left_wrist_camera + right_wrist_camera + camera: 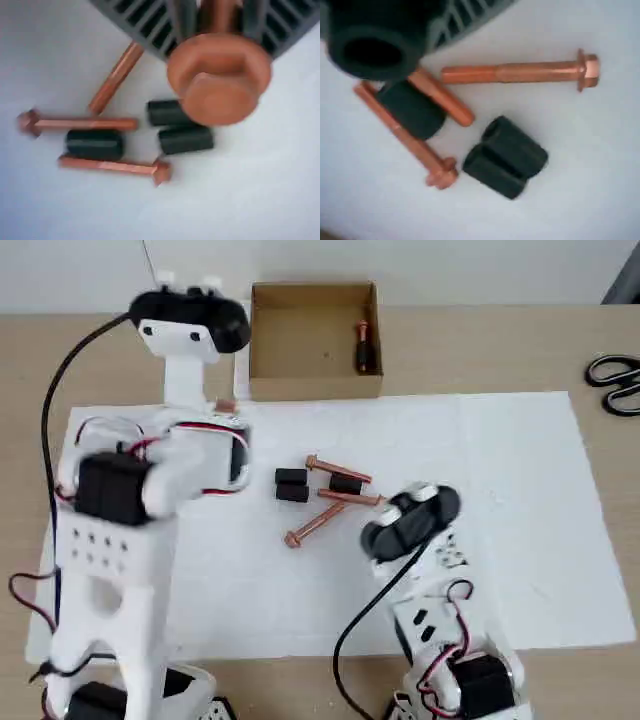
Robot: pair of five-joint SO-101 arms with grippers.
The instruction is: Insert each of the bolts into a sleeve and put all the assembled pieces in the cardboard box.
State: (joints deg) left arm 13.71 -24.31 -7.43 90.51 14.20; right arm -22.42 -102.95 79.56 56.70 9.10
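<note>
My left gripper (218, 17) is shut on a copper bolt (217, 80), whose head faces the left wrist camera. It hangs over the white sheet's far left part, where the bolt (225, 406) peeks out beside the arm. My right gripper (375, 25) is shut on a black sleeve (372, 50) near the sheet's middle. Between the arms lie three loose bolts (338, 470) (350, 497) (313, 524) and three sleeves (291, 477) (292, 493) (346, 483). The cardboard box (300, 300) at the back holds one assembled piece (365, 347).
A white sheet (520, 500) covers most of the wooden table. Black scissors (615, 380) lie at the far right edge. The left arm's tall white body (120, 540) stands over the sheet's left side.
</note>
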